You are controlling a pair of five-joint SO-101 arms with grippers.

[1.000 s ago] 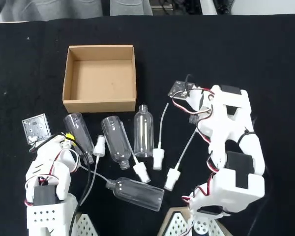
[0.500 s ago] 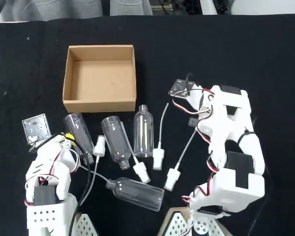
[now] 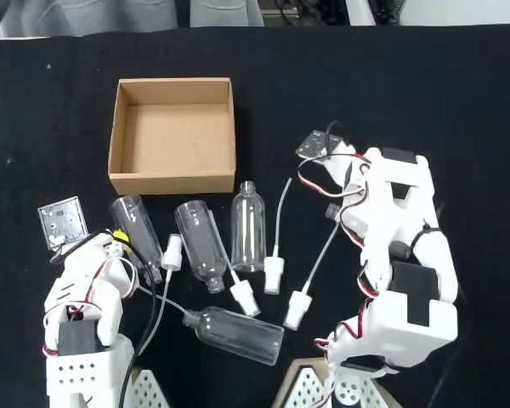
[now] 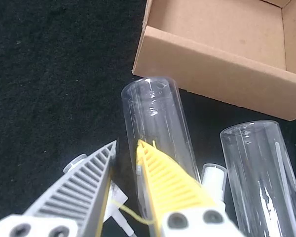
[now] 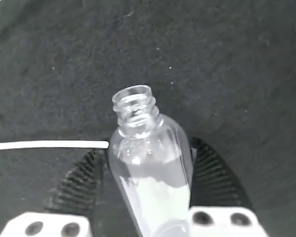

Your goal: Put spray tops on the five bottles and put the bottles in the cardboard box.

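Now: right claw on a bottle, four more lying by the box

Right claw (image 5: pixel 147 148) is clamped on a clear plastic bottle (image 5: pixel 149 170), w/ black fingers (image 5: pixel 76 180) pressing it from both sides. Neck is open, no top on it. A thin white tube (image 5: pixel 49 144) lies on the cloth w/ one end at that bottle's shoulder.

Open-topped brown cardboard box (image 3: pixel 172 183) sits far left on the black table cover (image 3: pixel 459 102). Just near of the box, three uncapped clear bottles lie side by side: leftmost bottle (image 3: pixel 136 223), middle bottle (image 3: pixel 200 238), and third bottle (image 3: pixel 248 225) w/ its neck toward the box. A fourth bottle (image 3: pixel 236 334) lies crosswise, nearer still, neck to the left.

Five white spray tops w/ long tubes lie loose: one (image 3: pixel 172 252) under the left claw, one btwn leftmost and middle bottle, the rest (image 3: pixel 245 296) (image 3: pixel 274 274) (image 3: pixel 297 308) to the right of the middle bottle's neck.

Left claw (image 4: pixel 126 144), near left, stands ajar by a narrow gap, nothing btwn grey finger (image 4: pixel 79 187) and yellow finger (image 4: pixel 167 182). Yellow one sits over the leftmost bottle; can't tell if it touches.
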